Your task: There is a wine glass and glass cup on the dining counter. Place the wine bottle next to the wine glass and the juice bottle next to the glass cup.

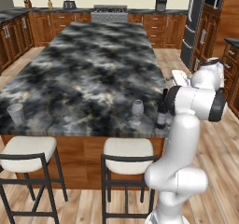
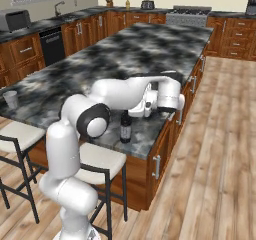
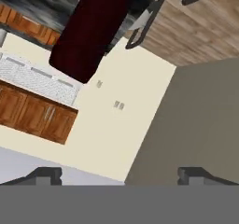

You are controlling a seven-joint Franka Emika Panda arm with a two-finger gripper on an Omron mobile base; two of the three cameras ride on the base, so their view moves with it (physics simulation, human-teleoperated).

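- Dining counter (image 1: 84,69): one wide island, glossy black-grey-white marbled stone top, straight edges, on a reddish-brown wood base with drawers down its right side.
- Wine bottle (image 2: 126,127): one slim, near-black glass bottle with a long neck and a pale label. It stands upright on the stone close to the near right corner, just inside the near edge. In the hand view its dark red top (image 3: 88,29) sits at the upper left, large and blurred.
- Wine glass (image 1: 137,111): one small clear greyish stemmed glass, upright, just to the left of the wine bottle, a narrow gap between them, near the front edge.
- Glass cup (image 1: 16,114): one short clear straight-sided tumbler, upright at the near left corner, well apart from the bottle and the wine glass.
- Gripper (image 3: 120,174): two dark fingertips stand wide apart at the bottom of the hand view with nothing between them; the claw is released and clear of the wine bottle. In the right base view the hand hangs beside and above the bottle's neck.
- Stools (image 1: 28,153): two, with cream padded seats on thin black metal frames, tucked against the near side of the island.
- Open room: most of the stone top is bare; light wood plank floor runs along the right side of the island.
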